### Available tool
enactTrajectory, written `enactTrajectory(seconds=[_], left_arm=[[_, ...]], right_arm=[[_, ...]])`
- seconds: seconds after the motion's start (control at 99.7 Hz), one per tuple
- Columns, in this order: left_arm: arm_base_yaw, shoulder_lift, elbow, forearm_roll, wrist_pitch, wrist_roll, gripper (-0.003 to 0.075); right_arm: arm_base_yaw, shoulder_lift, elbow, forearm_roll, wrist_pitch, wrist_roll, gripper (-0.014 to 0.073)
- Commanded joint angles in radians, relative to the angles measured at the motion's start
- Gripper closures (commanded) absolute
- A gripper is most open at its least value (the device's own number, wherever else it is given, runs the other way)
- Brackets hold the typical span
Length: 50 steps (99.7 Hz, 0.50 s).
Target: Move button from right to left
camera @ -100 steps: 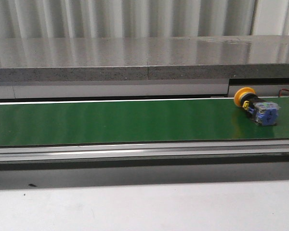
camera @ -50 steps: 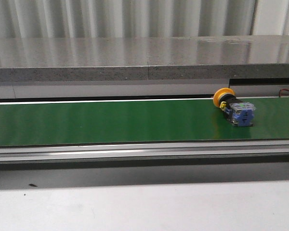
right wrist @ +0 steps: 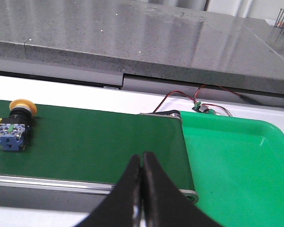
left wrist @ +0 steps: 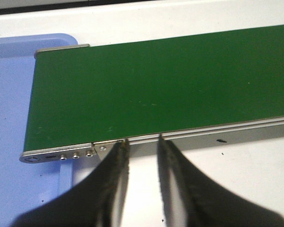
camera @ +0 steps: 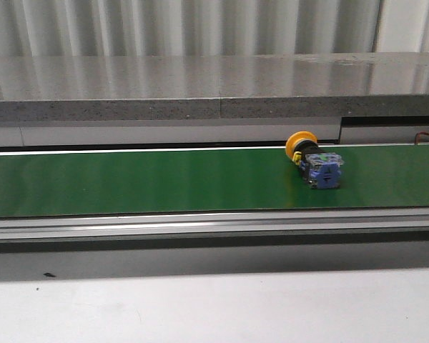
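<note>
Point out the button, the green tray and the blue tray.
button [camera: 314,161], front view, black collar between head and body.
green tray [right wrist: 236,161], right wrist view, bare floor.
blue tray [left wrist: 9,113], left wrist view, bare floor.

The button [camera: 313,162] slid leftward along the green belt [camera: 143,180], from near the right edge of the front view to right of centre. It kept lying on its side, yellow head toward the far rail.
</note>
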Motion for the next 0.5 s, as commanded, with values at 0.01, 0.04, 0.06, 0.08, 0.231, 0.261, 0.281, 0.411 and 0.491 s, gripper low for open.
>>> enactTrajectory(seconds=[0.01, 0.04, 0.06, 0.08, 0.231, 0.261, 0.281, 0.411, 0.491], left_arm=[[-0.011, 0.076, -0.061, -0.003, -0.049, -0.004, 0.0223], [-0.011, 0.098, -0.072, -0.003, -0.049, -0.004, 0.0149], [-0.011, 0.107, -0.078, -0.003, -0.049, -0.004, 0.0125], [-0.011, 0.119, -0.082, -0.003, -0.051, -0.004, 0.0098], [-0.011, 0.172, -0.105, -0.04, -0.101, -0.004, 0.008], [-0.011, 0.178, -0.105, -0.05, -0.116, -0.004, 0.0085], [-0.011, 0.179, -0.105, -0.061, -0.118, -0.004, 0.0088], [-0.011, 0.206, -0.131, -0.194, -0.103, -0.002, 0.0105], [-0.011, 0.246, -0.168, -0.322, -0.068, 0.042, 0.0105]], right_arm=[[0.003, 0.009, -0.026, 0.008, -0.085, -0.007, 0.066], [0.003, 0.009, -0.026, 0.008, -0.085, -0.007, 0.066], [0.003, 0.009, -0.026, 0.008, -0.085, -0.007, 0.066], [0.003, 0.009, -0.026, 0.008, -0.085, -0.007, 0.066], [0.003, 0.009, -0.026, 0.008, -0.089, -0.007, 0.066], [0.003, 0.009, -0.026, 0.008, -0.091, -0.007, 0.066], [0.003, 0.009, -0.026, 0.008, -0.092, -0.007, 0.066], [0.003, 0.009, -0.026, 0.008, -0.099, -0.007, 0.066], [0.003, 0.009, -0.026, 0.008, -0.102, -0.007, 0.066]])
